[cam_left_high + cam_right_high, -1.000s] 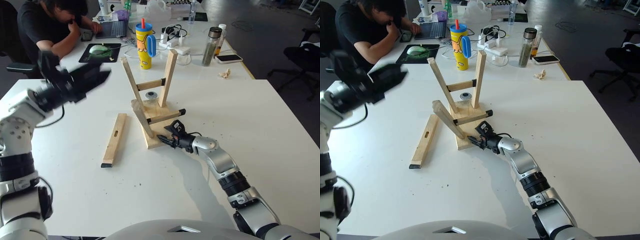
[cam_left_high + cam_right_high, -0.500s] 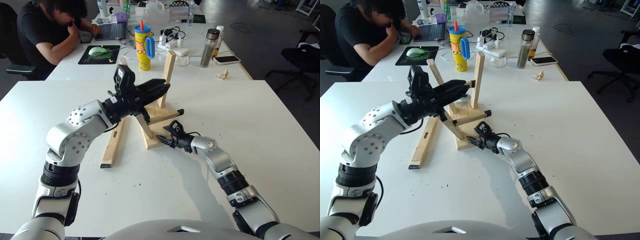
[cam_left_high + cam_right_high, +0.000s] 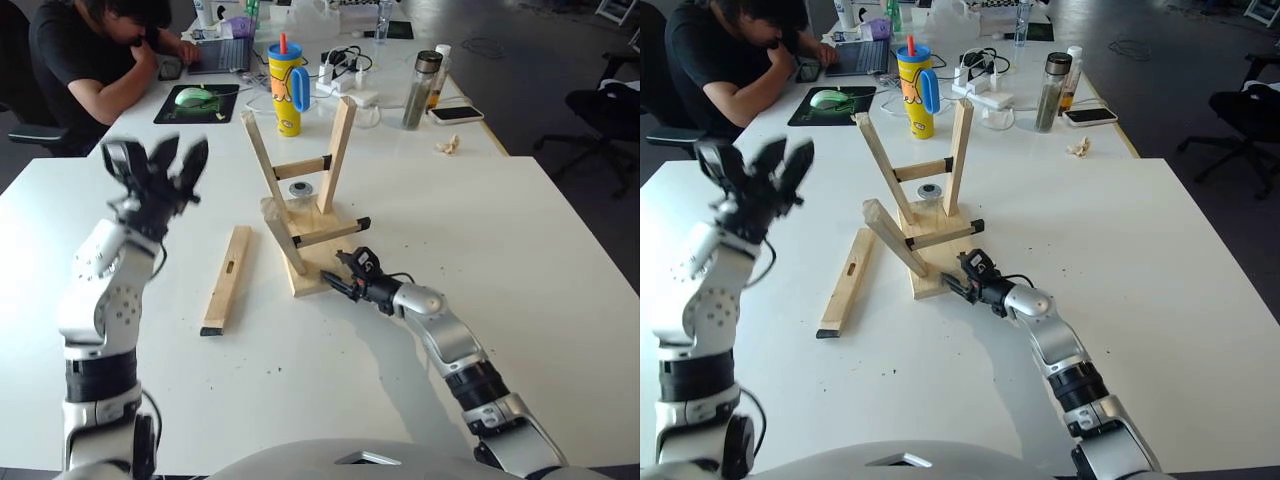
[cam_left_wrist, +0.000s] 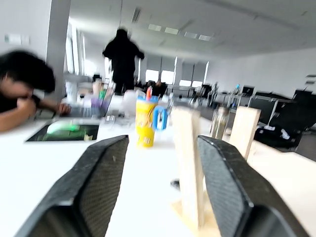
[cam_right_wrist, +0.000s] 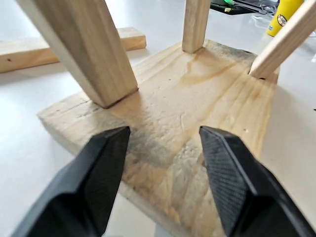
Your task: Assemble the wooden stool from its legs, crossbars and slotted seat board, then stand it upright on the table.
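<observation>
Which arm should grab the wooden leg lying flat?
Probably left: the loose leg lies on its side of the seat board, and the left gripper hangs open. The right gripper sits at the board.

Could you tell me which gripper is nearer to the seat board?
Right. The right gripper is at the near edge of the seat board; the left gripper is raised far to its left.

A white bench (image 3: pixel 540 250) adjoins a 2nd bench (image 3: pixel 400 140) carrying a yellow cup (image 3: pixel 287 92) with a blue handle, a green mouse (image 3: pixel 196 97) on a dark pad (image 3: pixel 170 108), a laptop (image 3: pixel 222 55), cables (image 3: pixel 340 75), a capped bottle (image 3: pixel 424 90) and a phone (image 3: pixel 457 115). A black chair (image 3: pixel 610 110) stands right.
</observation>
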### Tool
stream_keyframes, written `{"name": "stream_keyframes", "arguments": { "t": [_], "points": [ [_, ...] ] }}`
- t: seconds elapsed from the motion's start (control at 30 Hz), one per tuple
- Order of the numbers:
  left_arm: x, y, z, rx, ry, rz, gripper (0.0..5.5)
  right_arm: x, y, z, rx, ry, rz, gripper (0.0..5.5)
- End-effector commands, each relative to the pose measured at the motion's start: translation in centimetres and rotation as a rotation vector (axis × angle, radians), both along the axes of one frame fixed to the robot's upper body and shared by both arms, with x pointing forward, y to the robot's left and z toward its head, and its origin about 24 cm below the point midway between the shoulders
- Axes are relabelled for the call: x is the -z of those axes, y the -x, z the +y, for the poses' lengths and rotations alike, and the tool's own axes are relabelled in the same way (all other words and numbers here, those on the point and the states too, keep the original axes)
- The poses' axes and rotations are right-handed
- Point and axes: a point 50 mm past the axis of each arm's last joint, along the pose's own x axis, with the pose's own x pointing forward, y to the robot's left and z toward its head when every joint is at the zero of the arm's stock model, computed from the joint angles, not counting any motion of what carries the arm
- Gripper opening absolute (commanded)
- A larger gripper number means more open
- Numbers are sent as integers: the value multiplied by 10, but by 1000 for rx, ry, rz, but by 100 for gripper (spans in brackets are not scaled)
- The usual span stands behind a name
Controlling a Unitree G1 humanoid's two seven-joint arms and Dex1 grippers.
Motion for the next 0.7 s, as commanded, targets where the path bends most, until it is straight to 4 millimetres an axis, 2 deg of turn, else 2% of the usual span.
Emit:
{"name": "stream_keyframes", "arguments": {
  "t": [0.03, 0.13, 0.27, 0.33, 0.5, 0.7],
  "points": [
    [50, 36, -5, -20, -78, 215, 325, -15, 14, -20, 5, 23, -36, 259],
    [66, 50, -13, -28, -83, 306, 356, -17, 19, -37, 12, 38, -8, 259],
    [68, 61, -18, -35, -124, 339, 356, -8, 17, -60, 2, 114, 63, 259],
    [67, 63, -20, -36, -149, 349, 356, 1, 20, -64, -27, 136, 115, 259],
    [69, 64, -24, -21, -205, 422, 356, 16, 21, -63, -71, 151, 174, 259],
    [76, 64, -21, -18, -254, 531, 356, 21, 13, -56, -87, 174, 146, 259]
  ]
}}
